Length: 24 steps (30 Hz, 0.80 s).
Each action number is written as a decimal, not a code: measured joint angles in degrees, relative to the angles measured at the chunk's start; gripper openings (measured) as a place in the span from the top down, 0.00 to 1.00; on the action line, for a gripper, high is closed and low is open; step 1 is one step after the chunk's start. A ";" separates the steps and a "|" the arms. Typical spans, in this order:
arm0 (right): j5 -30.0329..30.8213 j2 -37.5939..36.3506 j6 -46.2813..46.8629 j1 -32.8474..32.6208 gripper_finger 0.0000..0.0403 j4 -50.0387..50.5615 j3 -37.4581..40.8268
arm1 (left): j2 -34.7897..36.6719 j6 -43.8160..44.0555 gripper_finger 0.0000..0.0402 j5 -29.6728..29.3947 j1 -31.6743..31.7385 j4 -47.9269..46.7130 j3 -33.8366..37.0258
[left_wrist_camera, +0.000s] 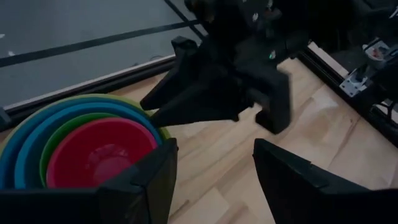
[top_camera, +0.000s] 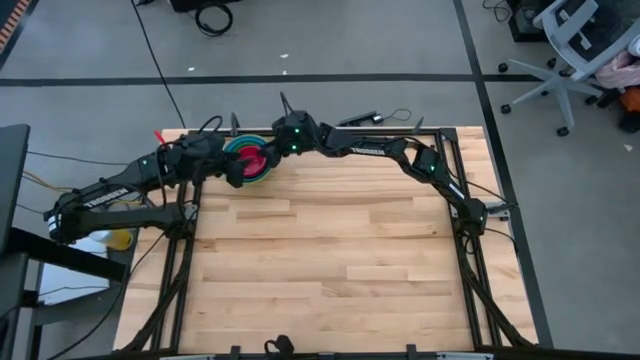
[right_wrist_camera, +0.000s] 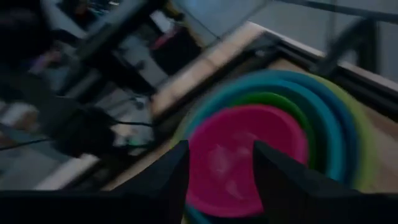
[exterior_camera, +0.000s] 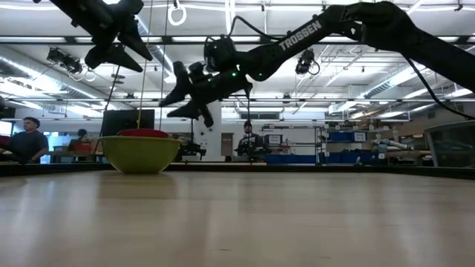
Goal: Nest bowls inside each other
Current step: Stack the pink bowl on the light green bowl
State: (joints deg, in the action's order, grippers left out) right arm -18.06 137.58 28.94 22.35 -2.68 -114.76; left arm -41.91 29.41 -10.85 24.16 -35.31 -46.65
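The bowls sit nested in one stack at the table's far left. The large yellow-green bowl rests on the wood by its base. Inside it lie the light blue, teal, lime green and red-pink bowl. My left gripper hangs open above and beside the stack with nothing between its fingers; the low view shows it high above the stack. My right gripper is open too, above the stack's far right side, looking down on the red-pink bowl.
Bare wooden tabletop stretches from the stack to the near and right edges. Dark frame rails run along the table's sides. The two grippers stand close together over the stack. People sit in the room beyond.
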 joint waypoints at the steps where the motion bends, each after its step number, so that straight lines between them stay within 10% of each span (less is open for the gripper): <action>1: 1.25 0.02 -0.50 -0.17 0.56 0.72 0.02 | -0.02 0.00 0.47 0.00 0.00 0.00 0.00; 24: 12.67 2.33 -5.44 -3.13 0.62 4.73 -1.34 | -0.09 1.29 0.47 0.09 -0.04 -0.07 0.00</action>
State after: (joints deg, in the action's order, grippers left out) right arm -5.39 139.91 23.50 19.22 2.05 -116.10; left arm -42.00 30.70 -10.76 24.13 -35.38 -46.65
